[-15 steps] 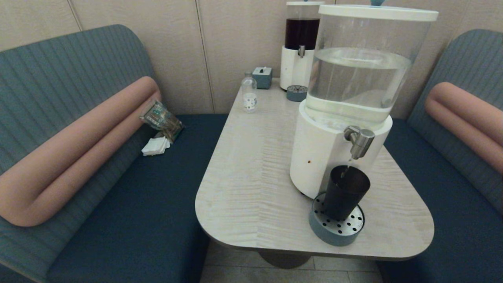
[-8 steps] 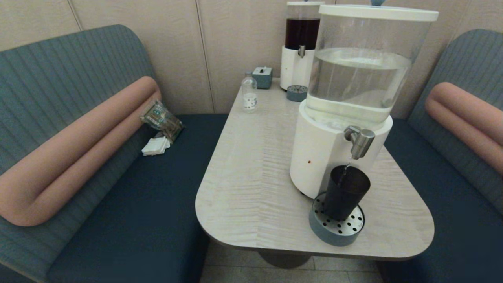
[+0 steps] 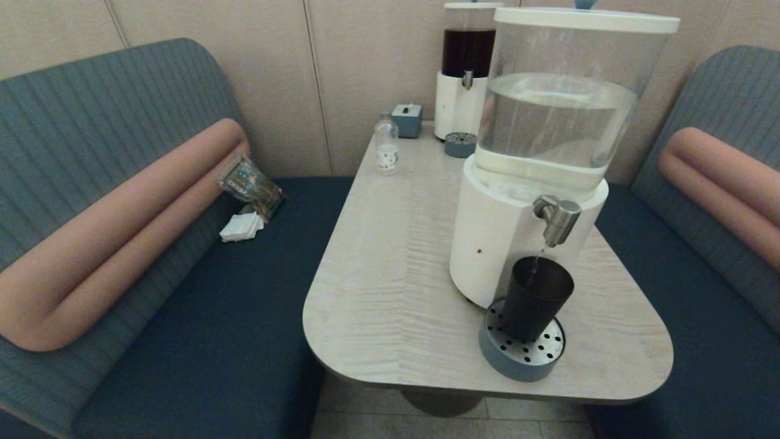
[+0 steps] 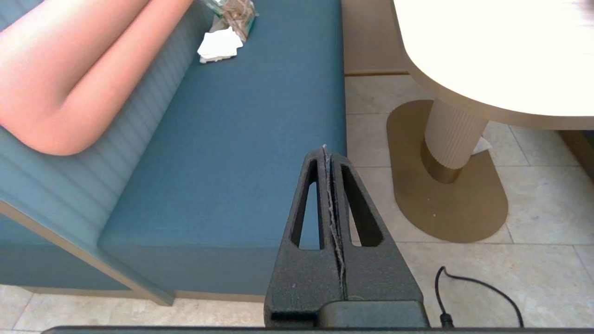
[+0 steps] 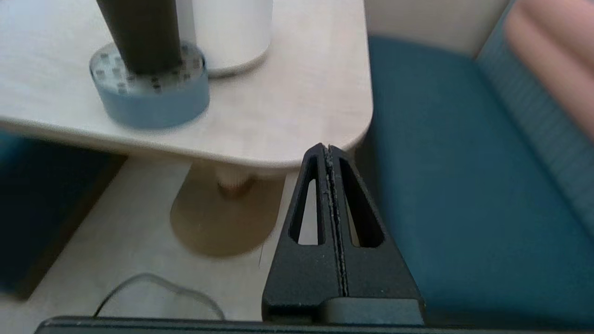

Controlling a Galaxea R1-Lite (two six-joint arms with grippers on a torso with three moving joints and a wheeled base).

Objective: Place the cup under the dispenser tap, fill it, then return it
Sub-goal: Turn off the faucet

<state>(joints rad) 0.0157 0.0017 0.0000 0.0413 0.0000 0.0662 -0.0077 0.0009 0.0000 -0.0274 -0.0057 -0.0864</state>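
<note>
Probably a café booth: padded benches point(image 3: 183, 292) flank a table point(image 3: 390, 274) holding drink dispensers point(image 3: 536, 152).

I see a dark grey cup point(image 3: 536, 299) on a blue-grey drip tray point(image 3: 521, 350) with a dotted metal top, a white dispenser base point(image 3: 493, 244), and my black grippers point(image 4: 328, 153).
</note>
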